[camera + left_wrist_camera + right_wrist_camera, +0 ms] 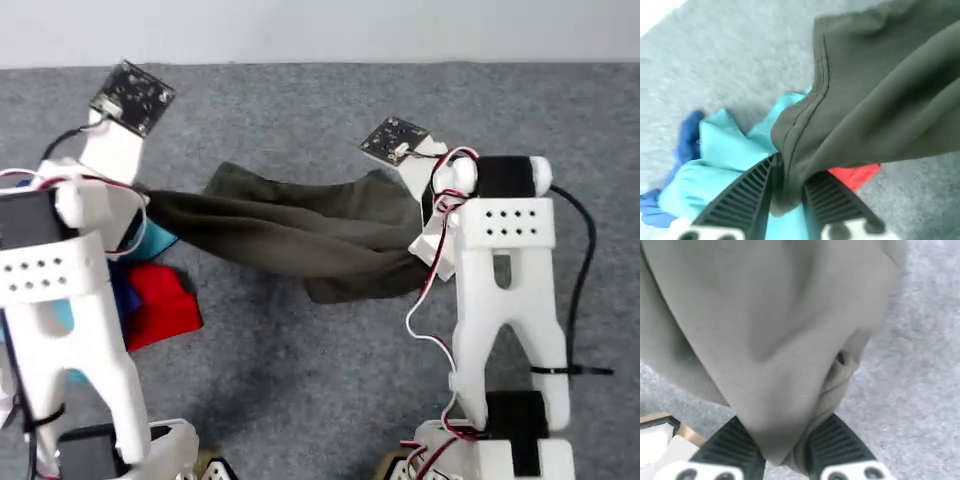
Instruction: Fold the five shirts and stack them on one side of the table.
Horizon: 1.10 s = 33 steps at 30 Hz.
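Crumpled teal shirt point(725, 155), red shirt point(160, 300) and blue shirt point(687, 135) lie heaped at left under the left arm, on the fuzzy grey table point(300, 400). Olive shirt point(290, 235), soft cloth with a stitched hem, sags stretched across the middle. Left gripper point(790, 167) is clamped on its left end, right gripper point(785, 420) pinches the bunched right end, both with ribbed black pads.

My two black ribbed fingers point(735, 445) are clamped on a bunch of the olive-grey shirt point(770, 315). The cloth is pinched between them and bulges out past their tips. From that grip the shirt spreads wide in soft folds, with a doubled edge and a small dark crease just above one finger. Beside and beneath the cloth lies the grey, felt-like desk point(920, 390). Off in one corner, beside my fingers, a white part point(652, 442) with a black edge sits against a strip of brown point(687, 432).
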Tool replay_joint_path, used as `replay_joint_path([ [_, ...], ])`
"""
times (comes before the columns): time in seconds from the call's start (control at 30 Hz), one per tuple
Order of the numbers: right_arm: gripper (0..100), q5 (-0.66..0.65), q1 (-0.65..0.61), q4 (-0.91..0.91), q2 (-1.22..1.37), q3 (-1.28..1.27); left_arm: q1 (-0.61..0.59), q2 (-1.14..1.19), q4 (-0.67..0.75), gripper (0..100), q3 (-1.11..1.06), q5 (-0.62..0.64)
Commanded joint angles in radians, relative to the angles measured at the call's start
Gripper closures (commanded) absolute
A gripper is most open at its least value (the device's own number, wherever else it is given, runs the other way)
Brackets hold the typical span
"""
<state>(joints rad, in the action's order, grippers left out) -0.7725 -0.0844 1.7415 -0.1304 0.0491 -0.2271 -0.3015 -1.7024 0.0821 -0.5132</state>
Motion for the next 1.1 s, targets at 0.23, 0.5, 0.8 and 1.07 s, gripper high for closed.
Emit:
replay_joint_path([
  [0.23,98.3,0.046,-0.036,-0.294,0.479,0.100,-0.003,0.247,0.330,98,-0.255,-0.012],
  [0.5,78.6,0.249,-0.036,-0.240,0.759,0.582,-0.006,0.328,0.356,98,-0.188,-0.011],
  [0.8,73.5,0.284,-0.062,0.056,0.806,0.842,-0.008,0.330,0.358,98,-0.188,0.049],
  [1.07,73.5,0.259,-0.101,0.056,0.611,0.540,-0.008,0.327,0.356,98,-0.186,0.063],
])
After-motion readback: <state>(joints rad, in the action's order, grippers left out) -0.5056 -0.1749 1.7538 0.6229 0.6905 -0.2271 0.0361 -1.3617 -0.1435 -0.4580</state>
